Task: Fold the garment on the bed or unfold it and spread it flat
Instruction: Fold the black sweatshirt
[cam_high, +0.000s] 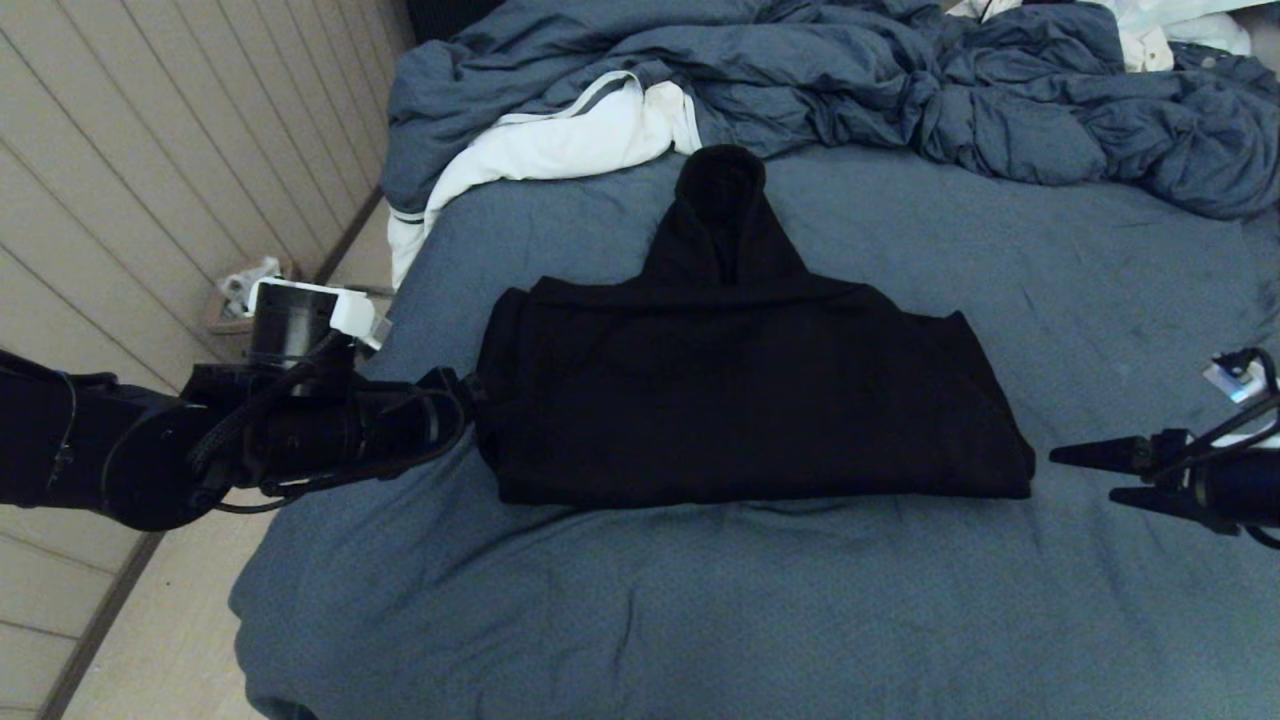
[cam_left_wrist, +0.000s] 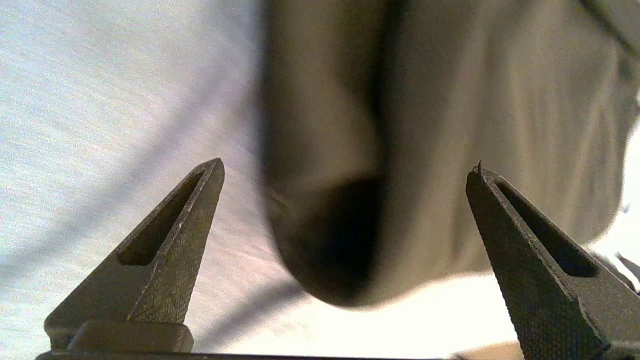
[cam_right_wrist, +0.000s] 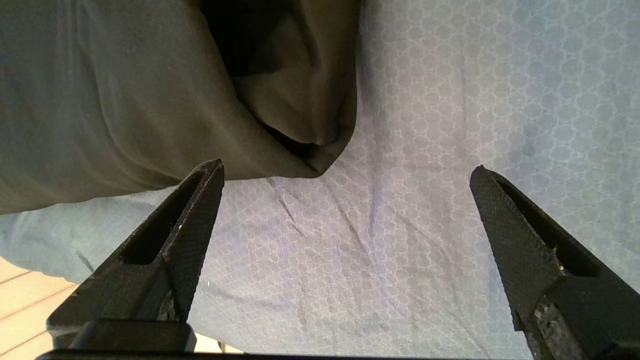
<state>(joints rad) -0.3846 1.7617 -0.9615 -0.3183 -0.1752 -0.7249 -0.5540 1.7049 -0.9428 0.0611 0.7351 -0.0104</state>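
Note:
The black hoodie (cam_high: 745, 390) lies on the bed (cam_high: 700, 600) folded into a wide block, its hood pointing toward the far end. My left gripper (cam_high: 470, 392) is at the hoodie's left edge; in the left wrist view its fingers (cam_left_wrist: 175, 240) stand wide apart with a rounded fold of the hoodie (cam_left_wrist: 380, 150) just beyond them, nothing clamped. My right gripper (cam_high: 1085, 475) hovers open to the right of the hoodie's near right corner (cam_right_wrist: 310, 145), a short gap away, over bare sheet (cam_right_wrist: 400, 240).
A crumpled blue-grey duvet (cam_high: 900, 90) fills the far end of the bed. A white cloth with grey stripes (cam_high: 560, 140) hangs over the far left edge. A panelled wall (cam_high: 150, 170) and floor (cam_high: 180, 640) lie left of the bed.

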